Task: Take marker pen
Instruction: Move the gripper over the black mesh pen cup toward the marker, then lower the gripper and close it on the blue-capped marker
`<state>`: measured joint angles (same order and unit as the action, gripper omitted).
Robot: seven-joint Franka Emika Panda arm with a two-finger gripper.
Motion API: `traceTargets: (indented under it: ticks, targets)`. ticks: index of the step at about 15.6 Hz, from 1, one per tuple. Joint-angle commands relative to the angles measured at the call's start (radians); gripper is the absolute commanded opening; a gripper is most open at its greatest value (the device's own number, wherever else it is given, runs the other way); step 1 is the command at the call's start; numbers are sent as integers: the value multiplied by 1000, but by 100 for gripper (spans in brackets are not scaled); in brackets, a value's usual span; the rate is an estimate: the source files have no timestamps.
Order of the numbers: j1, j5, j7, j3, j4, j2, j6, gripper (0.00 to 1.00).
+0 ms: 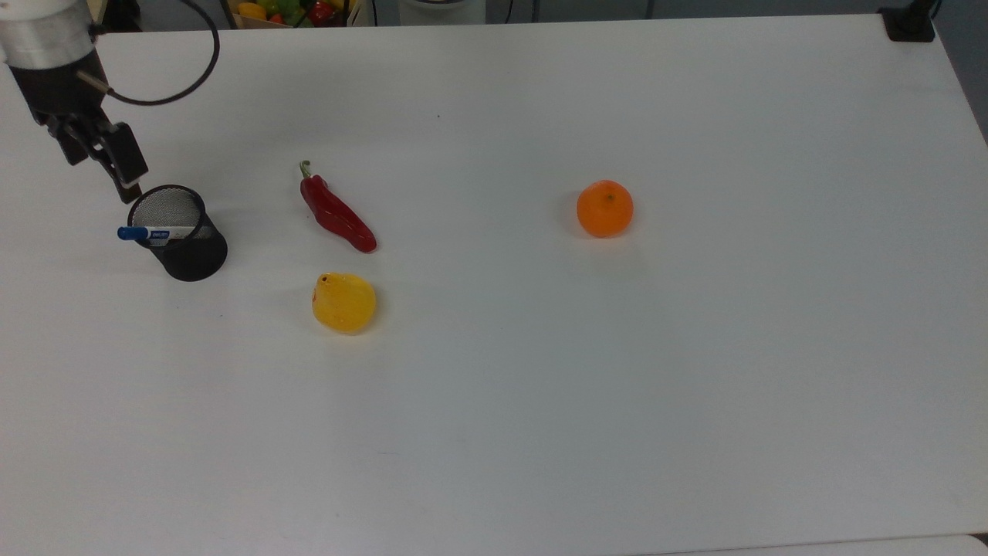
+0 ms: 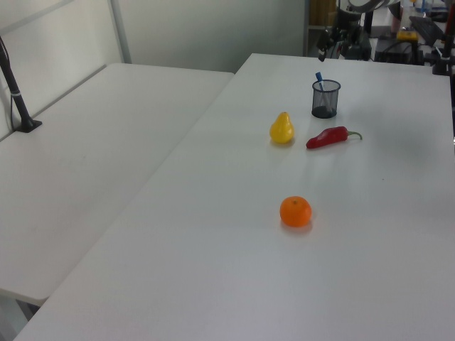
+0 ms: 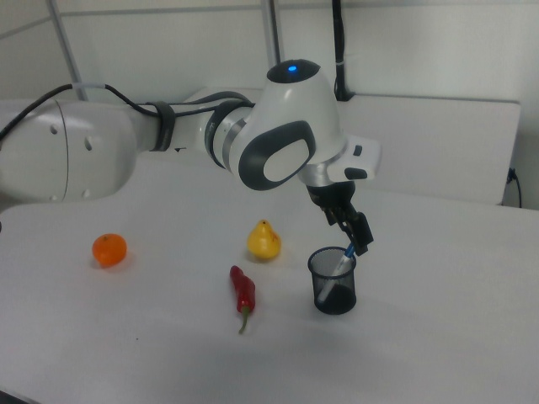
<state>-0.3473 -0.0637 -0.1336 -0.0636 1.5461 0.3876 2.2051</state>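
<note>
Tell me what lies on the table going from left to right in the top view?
The marker pen standing in its black mesh cup, then the red chili, the yellow pear just after it, and finally the orange.

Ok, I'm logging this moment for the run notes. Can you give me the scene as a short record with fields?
target: marker pen, blue cap up, leaning on the rim
holder: black mesh cup, upright on the white table
pincer: just above the cup's rim, near the pen's cap, holding nothing
other items: red chili, yellow pear, orange, all apart from each other
task state: pen not yet grasped
</note>
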Motion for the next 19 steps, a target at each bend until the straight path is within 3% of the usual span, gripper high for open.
traceTargets:
  ticks: [1, 4, 7, 10, 13, 19]
  targets:
    - [24, 10, -52, -4, 9, 20, 53, 95]
    - [33, 38, -90, -4, 9, 37, 68, 88]
    - [36, 116, -161, -2, 8, 56, 71, 86]
    - [36, 120, -156, -2, 6, 71, 85, 66]
    - [36, 119, -158, -2, 9, 73, 146, 59]
    - [37, 120, -155, -2, 6, 88, 151, 28]
